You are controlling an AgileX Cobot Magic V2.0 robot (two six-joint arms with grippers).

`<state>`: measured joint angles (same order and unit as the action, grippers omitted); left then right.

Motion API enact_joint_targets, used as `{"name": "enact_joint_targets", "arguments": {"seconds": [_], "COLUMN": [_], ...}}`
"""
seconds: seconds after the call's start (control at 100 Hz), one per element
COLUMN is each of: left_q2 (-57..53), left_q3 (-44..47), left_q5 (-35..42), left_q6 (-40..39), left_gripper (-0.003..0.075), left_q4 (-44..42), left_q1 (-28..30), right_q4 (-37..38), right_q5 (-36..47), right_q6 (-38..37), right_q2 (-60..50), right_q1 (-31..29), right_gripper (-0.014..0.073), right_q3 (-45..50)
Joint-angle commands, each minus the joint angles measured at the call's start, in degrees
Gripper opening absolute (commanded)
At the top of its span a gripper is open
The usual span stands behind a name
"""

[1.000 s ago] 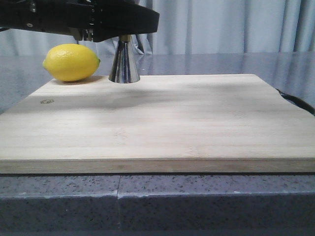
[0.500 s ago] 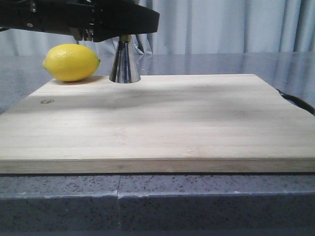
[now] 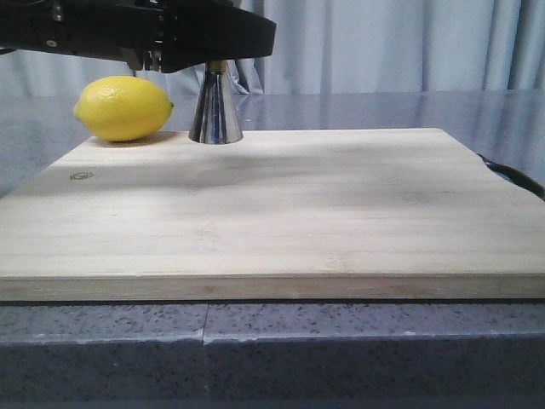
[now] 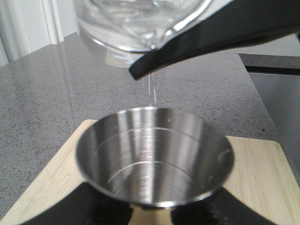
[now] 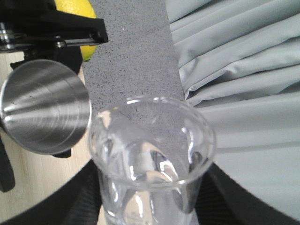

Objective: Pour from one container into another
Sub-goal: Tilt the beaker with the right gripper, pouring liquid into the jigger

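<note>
One lemon (image 3: 123,107) is sitting just beside the jigger (image 3: 215,109) at the cutting board's (image 3: 281,213) far edge on the desk (image 3: 358,106). The left gripper (image 4: 150,213) is pinching the jigger; the right gripper (image 5: 140,211) is clamping the tilted beaker (image 5: 150,159), dribbling a thin stream into it.
</note>
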<state>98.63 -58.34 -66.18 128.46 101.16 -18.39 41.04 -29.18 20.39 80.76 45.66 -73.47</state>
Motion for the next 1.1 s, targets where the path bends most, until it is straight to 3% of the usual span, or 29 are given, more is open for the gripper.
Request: {"name": "enact_joint_targets", "arguments": {"seconds": [0.0,1.09], "left_q2": [-2.43,-2.43], "left_q3": [-1.69,-1.69], "left_q5": [-5.43,-5.43], "left_q6": [-0.45,-0.45], "left_gripper": [0.0262,0.0262], "left_q4": [4.74,4.74], "left_q1": [-0.53,-0.53], "right_q4": [3.32,13.25], "right_q5": [3.59,5.77], "right_q6": [1.35,4.1], "right_q2": [-1.69,-1.49], "right_q1": [0.57,0.95], "right_gripper": [0.03,0.03], "right_q3": [-2.22,-2.22]}}
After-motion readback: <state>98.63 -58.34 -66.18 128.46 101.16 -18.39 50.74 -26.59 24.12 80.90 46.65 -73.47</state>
